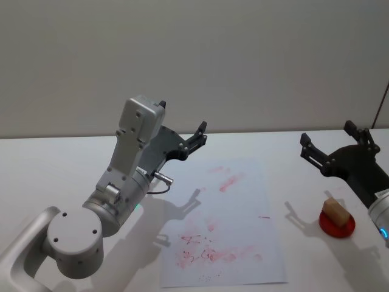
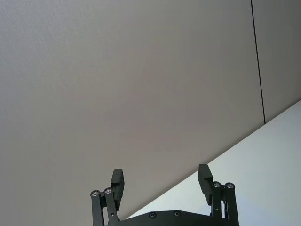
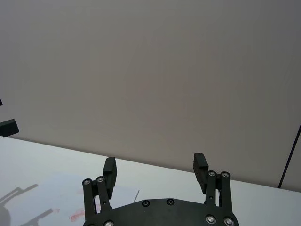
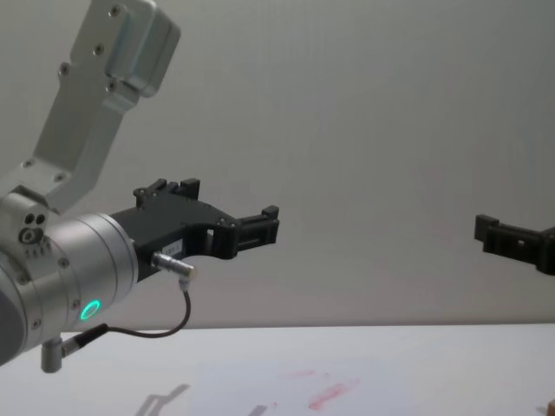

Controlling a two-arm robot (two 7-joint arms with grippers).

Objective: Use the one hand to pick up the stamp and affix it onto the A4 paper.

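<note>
right end effector (image 1: 327, 135) spread, aloft beyond stamp (image 1: 336, 212) on red pad (image 1: 333, 229). step: approach. next: lower, straddle stamp. left end effector (image 1: 199, 135) spread, idle left of a4 paper (image 1: 243, 207).

left gripper (image 1: 201, 134), right gripper (image 1: 326, 137), both raised, splayed

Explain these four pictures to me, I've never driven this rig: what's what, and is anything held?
It is a robot with two silver arms, each ending in a black two-finger pincer. The head picture looks down on the white table; the chest picture looks across it; each wrist picture looks out from that arm at the wall. The left pincer and right pincer both hang open above the table, holding nothing. On the table lie a white paper sheet with smudged red marks and, to its right, a small tan block stamp on a round red pad.
</note>
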